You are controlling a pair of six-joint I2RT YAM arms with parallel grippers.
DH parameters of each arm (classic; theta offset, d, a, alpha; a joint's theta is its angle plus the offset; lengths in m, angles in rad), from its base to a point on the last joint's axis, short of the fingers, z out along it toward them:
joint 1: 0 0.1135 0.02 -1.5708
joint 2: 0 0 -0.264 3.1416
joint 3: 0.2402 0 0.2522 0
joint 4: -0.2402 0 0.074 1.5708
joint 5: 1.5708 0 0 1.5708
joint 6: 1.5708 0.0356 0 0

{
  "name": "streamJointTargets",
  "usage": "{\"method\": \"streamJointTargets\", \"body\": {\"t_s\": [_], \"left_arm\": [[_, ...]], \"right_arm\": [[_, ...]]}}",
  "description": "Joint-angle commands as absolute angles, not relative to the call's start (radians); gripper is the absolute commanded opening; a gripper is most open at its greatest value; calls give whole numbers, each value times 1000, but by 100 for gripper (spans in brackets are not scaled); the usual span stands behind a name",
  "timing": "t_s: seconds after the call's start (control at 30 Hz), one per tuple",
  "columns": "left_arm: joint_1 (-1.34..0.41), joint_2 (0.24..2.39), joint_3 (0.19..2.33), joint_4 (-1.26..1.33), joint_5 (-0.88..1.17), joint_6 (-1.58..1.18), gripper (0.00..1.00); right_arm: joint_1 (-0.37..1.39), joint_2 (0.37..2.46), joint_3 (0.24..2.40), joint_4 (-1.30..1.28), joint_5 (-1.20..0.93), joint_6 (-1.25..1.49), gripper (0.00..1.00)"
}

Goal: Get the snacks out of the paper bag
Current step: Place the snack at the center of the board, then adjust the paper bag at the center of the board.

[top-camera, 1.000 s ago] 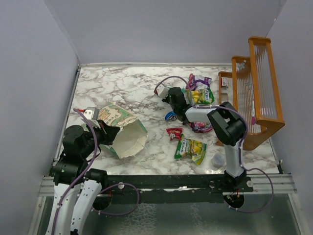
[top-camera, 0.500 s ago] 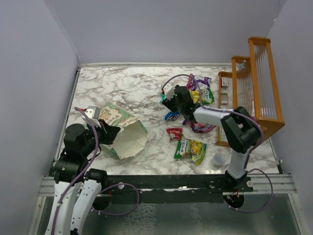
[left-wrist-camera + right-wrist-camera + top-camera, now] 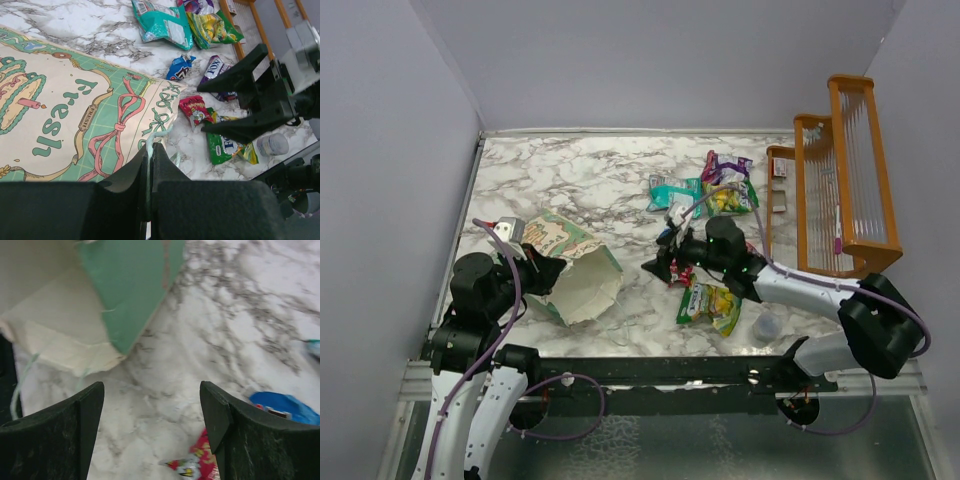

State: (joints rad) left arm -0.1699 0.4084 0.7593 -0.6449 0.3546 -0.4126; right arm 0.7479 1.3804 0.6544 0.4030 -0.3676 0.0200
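The mint-green paper bag (image 3: 572, 262) lies on its side at the left, its white mouth facing right. My left gripper (image 3: 546, 272) is shut on a mint strip at the rim of the paper bag (image 3: 75, 115), pinched between its jaws (image 3: 150, 152). My right gripper (image 3: 660, 268) hangs open and empty just right of the bag's mouth, over bare marble (image 3: 152, 405). Snacks lie loose on the table: a teal packet (image 3: 672, 192), a purple and yellow-green pair (image 3: 725, 183), a red one (image 3: 678, 276) and a green-yellow one (image 3: 712, 306). The bag's inside (image 3: 45, 305) shows only white paper.
An orange wooden rack (image 3: 842, 180) stands along the right edge. A small grey round cap (image 3: 766, 326) sits near the front right. A blue packet (image 3: 180, 67) and a purple one (image 3: 218, 65) lie between the teal packet and the red one. Grey walls close in the table.
My right gripper opened and left the teal packet at the back beside the purple one, then swung forward and left towards the bag's mouth. The left gripper and the bag stayed put.
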Motion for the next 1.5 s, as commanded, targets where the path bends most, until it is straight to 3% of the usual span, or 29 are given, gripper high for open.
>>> {"method": "streamJointTargets", "body": {"t_s": [0.0, 0.13, 0.3, 0.57, 0.7, 0.83, 1.07, 1.33, 1.47], "left_arm": [[-164, 401, 771, -642, 346, -412, 0], [-164, 402, 771, -643, 337, -417, 0], [-163, 405, 770, -644, 333, -419, 0], [-163, 415, 770, -644, 334, -419, 0], [-163, 415, 771, -644, 337, -418, 0], [-163, 413, 771, -643, 339, -416, 0], [-163, 417, 770, -643, 335, -419, 0], [-163, 469, 769, -645, 358, -425, 0], [-163, 503, 776, -660, 371, -421, 0]], "right_arm": [[891, 1398, 640, 655, -368, 19, 77], [947, 1473, 706, 657, -159, -2, 77], [998, 1571, 799, 629, -54, -12, 74], [1139, 1683, 912, 592, 412, -13, 72], [1150, 1718, 938, 594, 599, -6, 62], [1150, 1729, 959, 594, 619, -43, 51], [1150, 1694, 933, 591, 548, -47, 4], [1150, 1602, 839, 562, 589, 30, 1], [1157, 1547, 793, 492, 506, 142, 1]]}}
